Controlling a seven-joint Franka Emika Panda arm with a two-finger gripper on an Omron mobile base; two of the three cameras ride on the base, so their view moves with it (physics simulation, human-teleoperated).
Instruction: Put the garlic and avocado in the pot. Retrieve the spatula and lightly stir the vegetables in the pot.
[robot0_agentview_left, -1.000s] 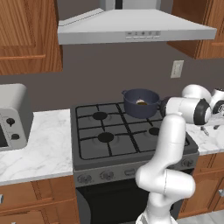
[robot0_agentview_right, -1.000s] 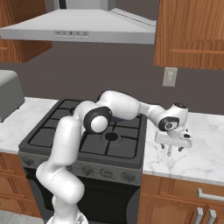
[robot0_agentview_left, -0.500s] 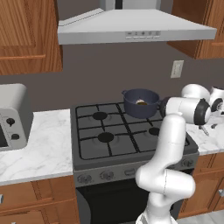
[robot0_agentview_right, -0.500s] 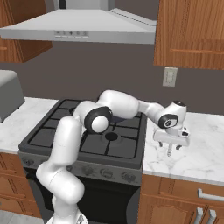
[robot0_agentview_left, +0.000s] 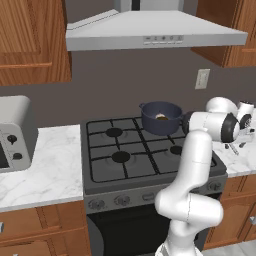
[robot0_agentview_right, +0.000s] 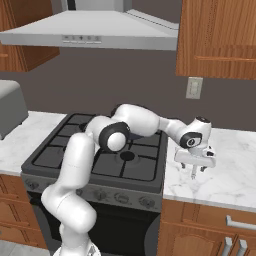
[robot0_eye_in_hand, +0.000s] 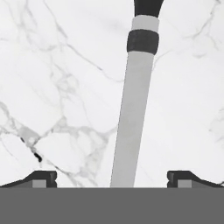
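Note:
The dark blue-grey pot stands on the stove's back right burner. A tiny pale and brownish speck lies inside it, too small to tell the garlic from the avocado. The spatula lies on the white marble counter right of the stove, its grey length running up to a black end. It also shows as a thin sliver under the hand. My gripper hangs just above the spatula, open, with one fingertip on each side of the grey length. The gripper points straight down, and it sits at the picture's right edge.
The black gas stove sits between two marble counters. A grey toaster oven stands on the left counter. The range hood and wooden cabinets hang overhead. The right counter has bare room around the spatula, with its front edge close by.
The hand has sunk a little toward the counter over the spatula. Its jaws stay wide, and the pot has not moved.

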